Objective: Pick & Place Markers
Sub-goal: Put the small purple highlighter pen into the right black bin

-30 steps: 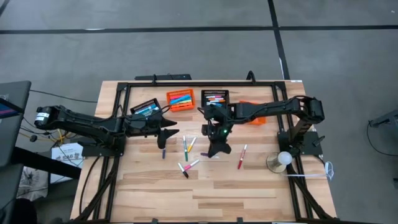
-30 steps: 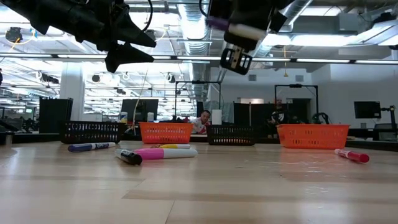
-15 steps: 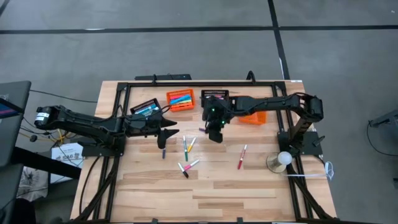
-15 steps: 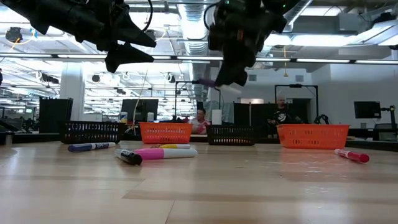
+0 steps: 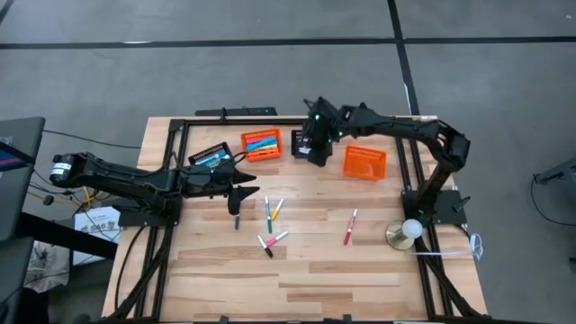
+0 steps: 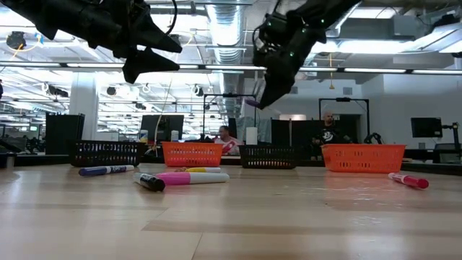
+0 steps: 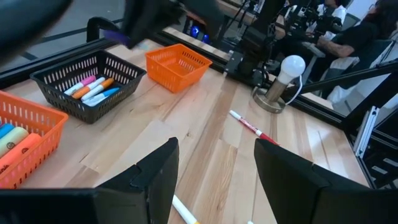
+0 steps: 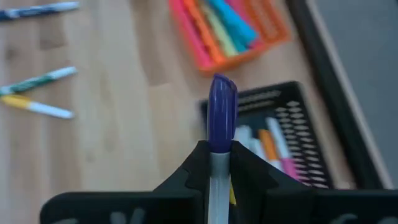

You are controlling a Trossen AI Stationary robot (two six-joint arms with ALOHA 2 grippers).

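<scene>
My right gripper (image 5: 314, 155) hangs above the black mesh basket (image 8: 283, 140) near the table's far edge, shut on a purple-capped marker (image 8: 222, 109). That basket holds several markers. Loose markers lie flat mid-table: a blue one (image 5: 237, 219), green and yellow ones (image 5: 270, 211), a pink one, a black one and a red one (image 5: 350, 227). My left gripper (image 5: 243, 193) hovers open above the table, left of the loose markers, touching nothing. My right gripper pinches the marker's white barrel (image 8: 218, 180) between its two fingers (image 8: 198, 167). The marker lies along the fingers, and its purple cap (image 6: 253, 103) sticks out past the tips. The fingers slant down from above. The marker is lifted clear, over the black basket.
An orange basket of markers (image 5: 261, 144) and another black basket (image 5: 209, 157) stand left of the right gripper. An orange basket (image 5: 364, 162) stands to its right. A lamp with a white bulb (image 5: 409, 229) sits at the table's right edge. A black frame (image 5: 270, 121) rims the table.
My right gripper has carried the purple marker from above the middle of the table toward the far edge. It now hangs over the black basket and has turned on the way. The left arm and the loose markers have kept still.
</scene>
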